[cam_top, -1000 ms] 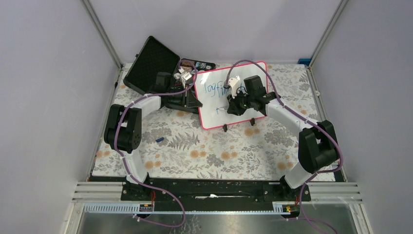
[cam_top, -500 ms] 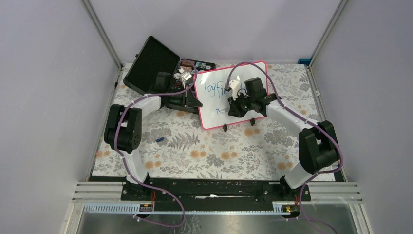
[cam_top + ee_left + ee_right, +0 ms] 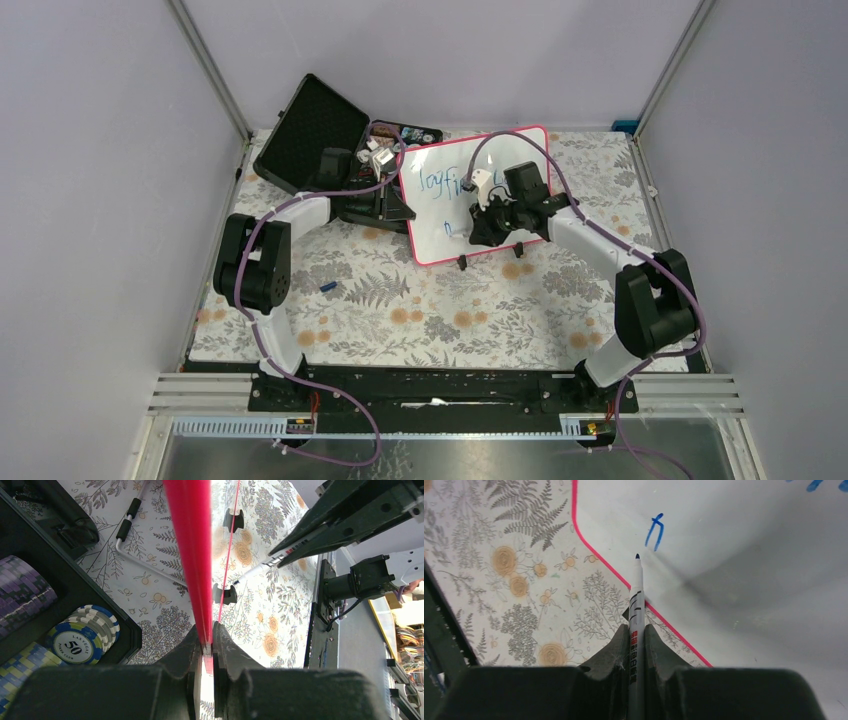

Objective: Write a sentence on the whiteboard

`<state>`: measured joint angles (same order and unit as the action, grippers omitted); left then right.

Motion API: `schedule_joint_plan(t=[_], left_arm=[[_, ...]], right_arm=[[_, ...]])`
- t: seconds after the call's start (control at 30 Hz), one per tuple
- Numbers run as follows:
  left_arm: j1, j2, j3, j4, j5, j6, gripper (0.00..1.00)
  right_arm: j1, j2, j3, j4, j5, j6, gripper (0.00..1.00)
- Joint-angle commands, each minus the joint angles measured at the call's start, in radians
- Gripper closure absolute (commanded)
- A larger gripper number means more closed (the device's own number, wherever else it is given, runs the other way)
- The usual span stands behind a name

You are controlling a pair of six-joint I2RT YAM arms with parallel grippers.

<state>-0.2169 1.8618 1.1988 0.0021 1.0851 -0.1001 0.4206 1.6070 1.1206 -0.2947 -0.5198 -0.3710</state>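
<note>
1. Whiteboard [image 3: 428,208]: one, pink-red frame, propped up at the far middle of the floral-covered table [image 3: 420,310], just right of the open case. Two black feet along its lower edge [image 3: 461,263] [image 3: 517,250].
2. Writing on the board: one line of blue handwriting [image 3: 440,182] across the upper part, its right end hidden by the right arm. There is also one small separate blue mark [image 3: 655,531] lower down, near the left edge.
3. Left gripper [image 3: 206,630]: one, fingers clamped on the board's pink frame at its left side.
4. Right gripper [image 3: 636,635]: one, fingers closed tight on the marker.
5. Marker [image 3: 636,595]: one, white barrel with a dark tip that points at the board just below the small mark. Whether the tip touches cannot be told.
6. Poker-chip case [image 3: 310,135]: one, black, lid open, at the far left.
7. Chip stacks: three partly visible in the left wrist view, one blue-and-white marked "50" [image 3: 82,635].
8. Small blue object [image 3: 329,287]: one, lying on the table near the left arm.
</note>
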Motion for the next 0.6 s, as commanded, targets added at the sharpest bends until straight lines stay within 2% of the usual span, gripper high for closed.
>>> schedule_joint_plan(t=[0.0, 0.33, 0.57], left_arm=[[-0.002, 0.007, 0.041, 0.030, -0.035, 0.056, 1.00], [-0.004, 0.003, 0.037, 0.026, -0.034, 0.059, 1.00], [-0.004, 0.002, 0.045, 0.026, -0.034, 0.059, 1.00]], right_arm=[[-0.006, -0.096, 0.032, -0.019, -0.104, 0.028, 1.00], [-0.077, -0.102, 0.048, -0.041, -0.119, 0.011, 1.00], [-0.082, -0.082, 0.044, -0.038, -0.097, -0.019, 1.00]])
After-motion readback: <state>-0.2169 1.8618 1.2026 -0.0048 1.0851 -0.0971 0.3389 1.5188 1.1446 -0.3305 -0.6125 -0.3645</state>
